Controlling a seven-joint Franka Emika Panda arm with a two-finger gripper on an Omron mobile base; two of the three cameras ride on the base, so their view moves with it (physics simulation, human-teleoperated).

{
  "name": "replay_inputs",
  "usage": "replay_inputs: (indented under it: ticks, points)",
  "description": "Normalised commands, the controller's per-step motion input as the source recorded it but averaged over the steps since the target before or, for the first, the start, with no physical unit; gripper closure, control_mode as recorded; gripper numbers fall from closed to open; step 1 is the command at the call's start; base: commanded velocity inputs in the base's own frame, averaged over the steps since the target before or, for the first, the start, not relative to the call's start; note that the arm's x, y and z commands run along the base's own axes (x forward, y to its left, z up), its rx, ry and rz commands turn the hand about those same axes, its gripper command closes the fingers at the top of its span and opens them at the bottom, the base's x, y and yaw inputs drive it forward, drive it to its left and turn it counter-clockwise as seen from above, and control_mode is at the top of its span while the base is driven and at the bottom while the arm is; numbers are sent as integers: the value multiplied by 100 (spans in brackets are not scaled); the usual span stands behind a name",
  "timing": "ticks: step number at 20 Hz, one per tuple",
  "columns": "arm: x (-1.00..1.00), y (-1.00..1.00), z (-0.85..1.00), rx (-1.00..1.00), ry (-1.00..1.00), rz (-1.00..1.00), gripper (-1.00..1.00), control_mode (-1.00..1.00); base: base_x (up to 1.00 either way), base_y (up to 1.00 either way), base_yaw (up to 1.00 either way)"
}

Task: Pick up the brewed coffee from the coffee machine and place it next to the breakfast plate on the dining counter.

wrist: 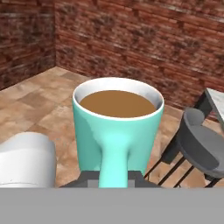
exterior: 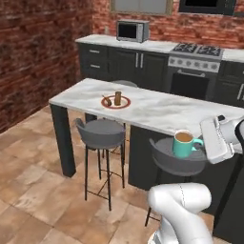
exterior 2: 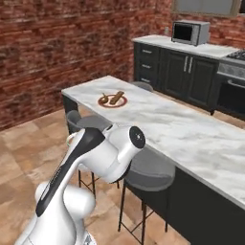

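Observation:
The brewed coffee is a teal mug (exterior: 185, 143) full of brown liquid, held upright in the air. My gripper (exterior: 204, 142) is shut on its side handle. In the hand view the mug (wrist: 117, 124) sits close in front, its handle running down between my fingertips (wrist: 83, 178). The mug hangs by the near edge of the dining counter (exterior: 157, 112), above a stool, well to the right of the breakfast plate (exterior: 116, 101). That red-rimmed plate (exterior 2: 113, 100) with brown food lies near the left end of the marble top (exterior 2: 191, 139). The coffee machine is out of view.
Round grey stools (exterior: 100, 132) (exterior: 177, 161) stand along the counter's near side, one (exterior 2: 147, 171) close to my arm. Behind the counter run dark cabinets with a microwave (exterior: 132, 31) and a stove (exterior: 195, 53). A brick wall lines the left, and tiled floor lies below.

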Motion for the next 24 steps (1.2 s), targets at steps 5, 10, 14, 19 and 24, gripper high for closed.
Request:
replay_inputs:
  ticks: [5, 10, 14, 19, 24]
  points:
    - [0, 0, 0, 0, 0, 0, 100, 100, 79, 100, -58]
    - [0, 0, 0, 0, 0, 0, 100, 100, 82, 100, -54]
    - [0, 0, 0, 0, 0, 0, 100, 100, 100, 100, -49]
    - [0, 0, 0, 0, 0, 0, 100, 100, 100, 90, -42]
    - [0, 0, 0, 0, 0, 0, 100, 100, 94, 45, -37]
